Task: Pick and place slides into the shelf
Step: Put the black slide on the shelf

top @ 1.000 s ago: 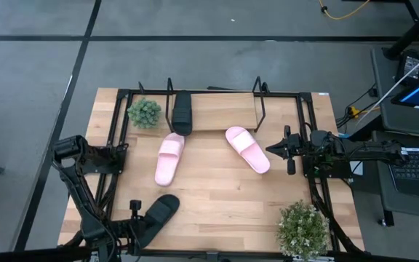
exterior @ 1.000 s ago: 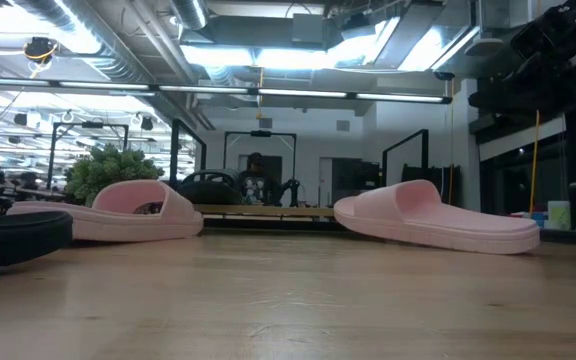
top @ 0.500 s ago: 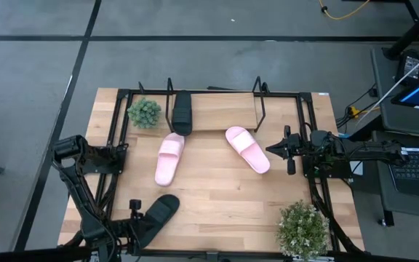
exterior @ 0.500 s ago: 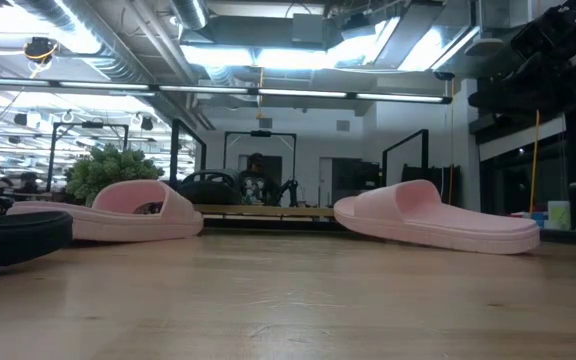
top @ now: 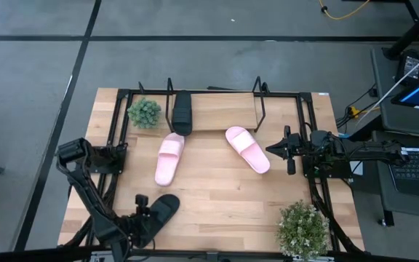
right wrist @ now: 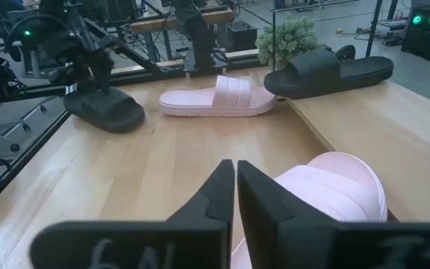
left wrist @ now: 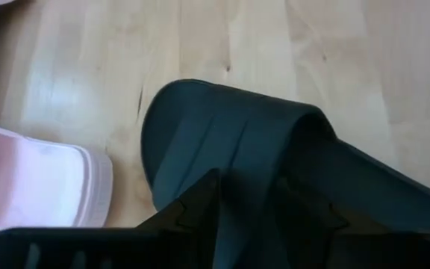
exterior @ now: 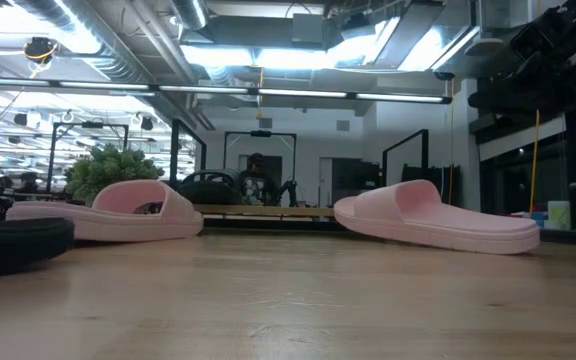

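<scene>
While the right gripper [top: 280, 150] waits with fingers pressed together just right of a pink slide [top: 247, 149], the left gripper [top: 142, 209] sits at the near-left table corner over a black slide [top: 160, 212], fingers spread across its strap. Second pink slide [top: 169, 158] lies mid-table. Another black slide [top: 182, 112] rests on the shelf [top: 260, 108], far side.
</scene>
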Controlling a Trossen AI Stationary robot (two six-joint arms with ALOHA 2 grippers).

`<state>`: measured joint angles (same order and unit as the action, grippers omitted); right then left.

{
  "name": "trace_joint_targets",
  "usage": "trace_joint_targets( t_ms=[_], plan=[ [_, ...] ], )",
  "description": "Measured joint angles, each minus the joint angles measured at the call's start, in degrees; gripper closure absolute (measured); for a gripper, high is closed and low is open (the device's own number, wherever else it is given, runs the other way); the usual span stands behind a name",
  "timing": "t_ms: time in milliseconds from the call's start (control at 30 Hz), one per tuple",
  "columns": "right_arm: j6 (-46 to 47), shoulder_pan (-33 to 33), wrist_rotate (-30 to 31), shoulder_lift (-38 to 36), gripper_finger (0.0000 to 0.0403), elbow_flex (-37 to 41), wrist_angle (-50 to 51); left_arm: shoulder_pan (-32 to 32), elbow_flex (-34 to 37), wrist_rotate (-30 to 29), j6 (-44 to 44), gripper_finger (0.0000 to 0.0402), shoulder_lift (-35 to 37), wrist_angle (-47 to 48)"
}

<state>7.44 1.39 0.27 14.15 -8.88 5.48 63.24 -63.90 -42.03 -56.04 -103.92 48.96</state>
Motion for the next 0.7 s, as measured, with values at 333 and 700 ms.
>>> trace_joint_targets(
  t_ms=[333,700],
  plan=[
    [-0.1,0.0,0.0,0.0,0.0380,0.0,0.1,-1.1,0.0,-0.1,0.2,0.0310,0.0,1.2],
    [-0.3,0.0,0.0,0.0,0.0380,0.0,0.3,-1.1,0.1,-4.0,0.2,0.0391,0.0,1.4]
  ],
)
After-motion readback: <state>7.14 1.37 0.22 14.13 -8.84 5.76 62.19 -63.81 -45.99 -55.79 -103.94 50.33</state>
